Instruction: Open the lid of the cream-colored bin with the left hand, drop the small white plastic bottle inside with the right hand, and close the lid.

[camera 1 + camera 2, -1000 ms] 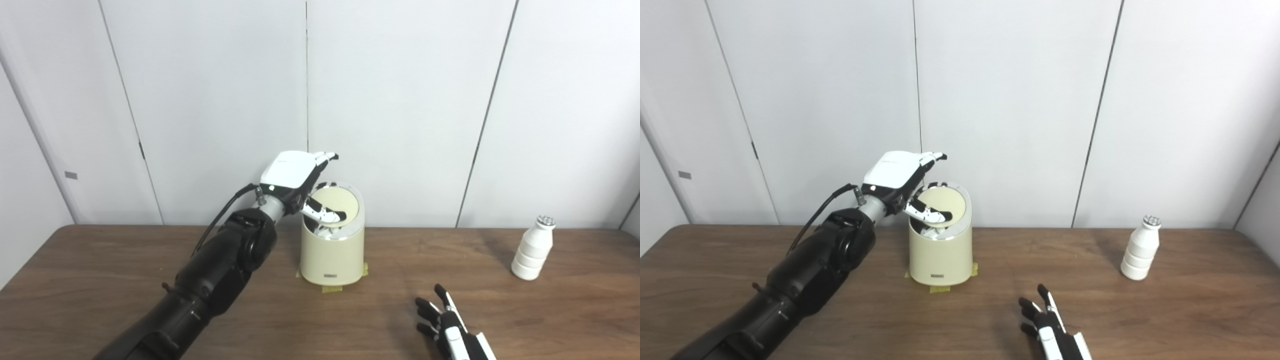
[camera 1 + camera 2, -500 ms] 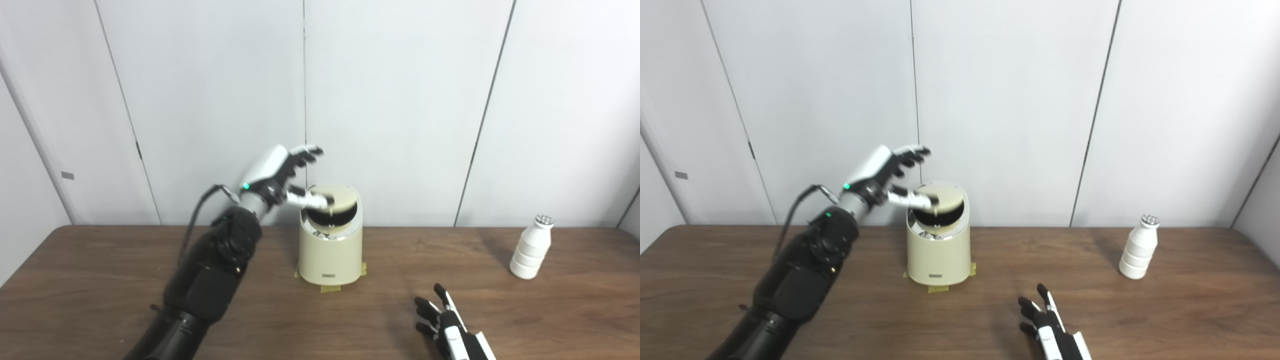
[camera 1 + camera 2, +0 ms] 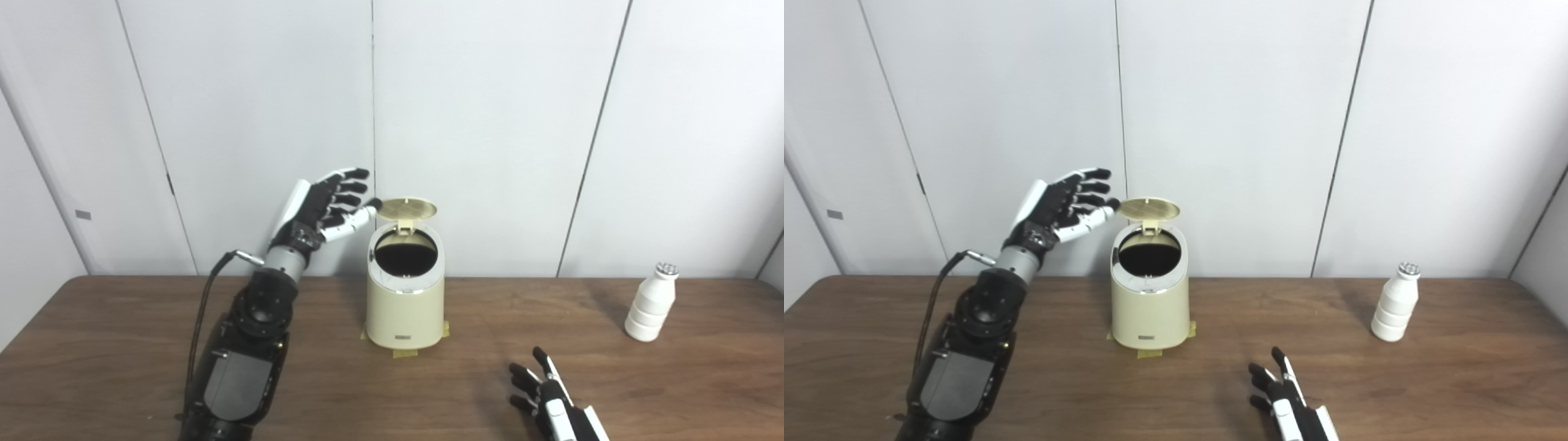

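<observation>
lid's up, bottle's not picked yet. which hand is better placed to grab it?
Right. The right hand is held open over the bottle side of the table; the left hand is up at the lid, across the bin.

Table – taped bin, bottle; right hand above it.

One cream-colored bin stood on the wooden surface, and it had one round lid, raised above one dark opening. There was one small white plastic bottle, standing upright. Two robot hands were in view: one left hand beside the lid, and one right hand above the surface. Pieces of yellow tape showed at the bin's base; their number could not be told.
</observation>
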Robot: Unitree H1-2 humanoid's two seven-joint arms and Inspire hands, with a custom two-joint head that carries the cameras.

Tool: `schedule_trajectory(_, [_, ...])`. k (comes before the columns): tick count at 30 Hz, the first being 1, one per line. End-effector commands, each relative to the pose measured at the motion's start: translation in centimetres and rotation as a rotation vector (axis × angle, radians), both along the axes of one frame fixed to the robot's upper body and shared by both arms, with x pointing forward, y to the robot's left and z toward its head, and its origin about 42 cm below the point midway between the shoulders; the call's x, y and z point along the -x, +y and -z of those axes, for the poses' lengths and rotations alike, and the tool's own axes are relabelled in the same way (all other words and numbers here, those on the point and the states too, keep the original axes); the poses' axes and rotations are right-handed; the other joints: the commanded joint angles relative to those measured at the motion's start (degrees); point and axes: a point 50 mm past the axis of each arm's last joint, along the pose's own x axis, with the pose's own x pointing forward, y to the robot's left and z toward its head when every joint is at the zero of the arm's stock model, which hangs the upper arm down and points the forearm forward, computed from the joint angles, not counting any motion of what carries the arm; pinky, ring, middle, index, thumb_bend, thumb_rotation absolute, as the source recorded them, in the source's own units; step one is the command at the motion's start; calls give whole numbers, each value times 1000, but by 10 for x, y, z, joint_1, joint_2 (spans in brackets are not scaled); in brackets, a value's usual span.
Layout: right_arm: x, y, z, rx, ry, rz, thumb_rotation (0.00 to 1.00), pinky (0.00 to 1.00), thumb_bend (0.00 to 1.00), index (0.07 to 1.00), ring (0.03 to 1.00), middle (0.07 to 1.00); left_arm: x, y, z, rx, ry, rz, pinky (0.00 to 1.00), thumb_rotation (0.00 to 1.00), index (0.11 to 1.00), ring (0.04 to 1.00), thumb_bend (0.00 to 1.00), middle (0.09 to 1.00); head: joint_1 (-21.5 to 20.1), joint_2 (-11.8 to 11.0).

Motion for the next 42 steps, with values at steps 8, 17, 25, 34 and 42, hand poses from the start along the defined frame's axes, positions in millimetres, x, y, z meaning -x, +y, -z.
schedule_trajectory(8, [0, -7, -15, -18, -62, 7, 1000, 849, 533, 1000, 906, 883, 37, 20, 7, 177, -38, -5, 732, 446, 848, 756, 449, 797, -2, 5])
schedule_trajectory(17, [3, -22, -32, 20, -88, 33, 960, 764, 466, 1000, 859, 882, 100, 41, 60, 254, -13, -38, 777, 559, 871, 797, 342, 821, 0, 15])
schedule_trajectory(25, [1, -34, -43, 63, -184, 142, 298, 681, 593, 969, 802, 842, 139, 42, 103, 322, 76, -60, 798, 579, 873, 809, 386, 829, -12, 24])
schedule_trajectory(34, [-3, -62, -54, 67, -214, 223, 183, 746, 716, 962, 828, 858, 159, 47, 124, 364, 122, -92, 782, 578, 893, 814, 386, 841, -55, 40])
schedule_trajectory(42, [1, -95, -67, 161, -215, 286, 207, 736, 744, 967, 849, 898, 155, 56, 123, 389, 121, -100, 778, 558, 890, 805, 394, 836, -114, 53])
